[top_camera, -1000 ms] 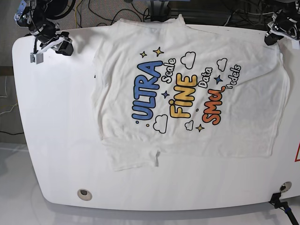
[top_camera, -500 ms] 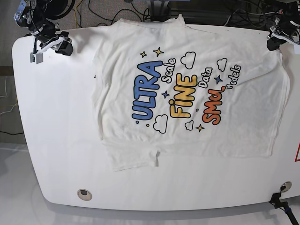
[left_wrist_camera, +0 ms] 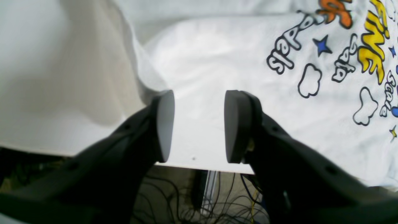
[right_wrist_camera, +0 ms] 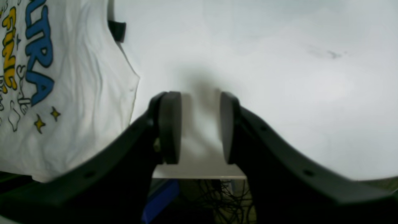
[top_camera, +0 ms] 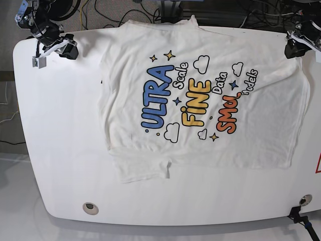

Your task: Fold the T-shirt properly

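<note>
The T-shirt [top_camera: 200, 100] lies spread on the white table [top_camera: 60, 140], print up, with blue "ULTRA", yellow "FINE" and orange "SMOL". Its bottom left part is creased and folded over. My left gripper [top_camera: 295, 49] hangs at the shirt's far right corner by the table's back edge. In the left wrist view it [left_wrist_camera: 199, 126] is open, with white cloth [left_wrist_camera: 248, 62] under and just ahead of the fingers [left_wrist_camera: 164, 124]. My right gripper [top_camera: 67, 50] is at the back left, apart from the shirt. It [right_wrist_camera: 200, 127] stands open over bare table, the shirt's edge [right_wrist_camera: 77, 93] to its right.
A round fitting [top_camera: 90, 207] sits in the table near the front left. A black clamp [top_camera: 301, 213] grips the front right corner. Cables lie on the floor behind the table's back edge [top_camera: 125, 12]. A small black tab [right_wrist_camera: 117, 30] shows at the shirt's left edge.
My left gripper has shifted a little toward the shirt's far right corner. The right arm and the shirt have not moved.
</note>
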Motion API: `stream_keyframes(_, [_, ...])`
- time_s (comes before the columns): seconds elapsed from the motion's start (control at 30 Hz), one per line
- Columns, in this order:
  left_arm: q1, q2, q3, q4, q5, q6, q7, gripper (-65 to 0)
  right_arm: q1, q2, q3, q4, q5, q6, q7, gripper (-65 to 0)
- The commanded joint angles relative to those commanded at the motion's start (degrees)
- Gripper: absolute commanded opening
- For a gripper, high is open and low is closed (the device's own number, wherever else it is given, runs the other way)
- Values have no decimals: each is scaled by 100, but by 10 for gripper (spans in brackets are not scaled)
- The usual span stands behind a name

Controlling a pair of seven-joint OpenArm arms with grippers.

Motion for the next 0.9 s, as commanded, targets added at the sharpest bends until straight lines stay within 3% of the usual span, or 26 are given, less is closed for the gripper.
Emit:
stream_keyframes(0.13, [0, -9, 26, 9, 70, 9, 0, -401, 0, 0, 0, 0, 0, 0, 0, -451])
stream_keyframes(0.3, [-105, 0, 176, 0, 730, 0, 0, -398, 0, 0, 0, 0, 0, 0, 0, -451])
stream_keyframes(0.47, [-290, 0, 369, -9, 923, 0, 0, -398, 9, 0, -141, 0, 0, 0, 0, -451])
stream_keyframes(0.9, [-334, 9, -448, -18, 1635, -9, -9, -398, 9, 0, -185, 0, 0, 0, 0, -451])
